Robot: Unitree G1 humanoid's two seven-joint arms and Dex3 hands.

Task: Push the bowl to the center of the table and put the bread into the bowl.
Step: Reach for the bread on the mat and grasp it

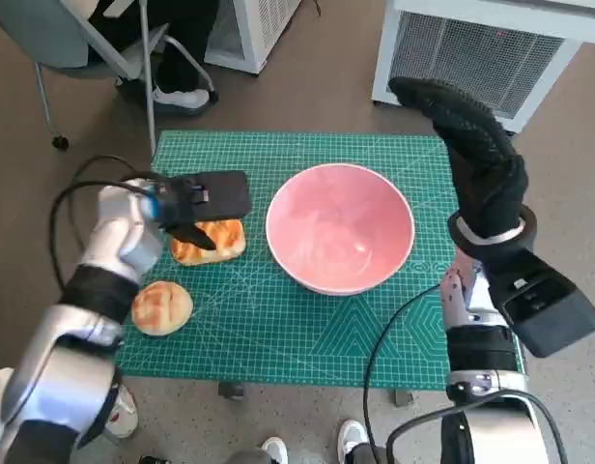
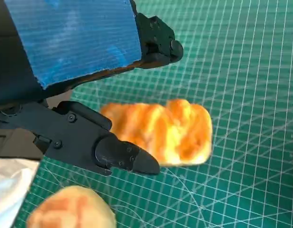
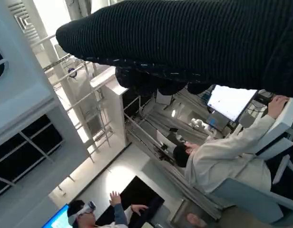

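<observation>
Covering the table, a green cutting mat [image 1: 307, 329] sits above brown floor [image 1: 317, 87]; left robot hand [image 1: 196, 208] spread, right robot hand [image 1: 471, 145] flat, both empty.

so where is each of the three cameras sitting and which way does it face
Head view: on the head, looking steeply down at the green mat, pink bowl, both arms.
Left wrist view: behind the left hand, facing the rectangular bread; head view shares it.
Right wrist view: behind the right hand, facing the room and people.
</observation>
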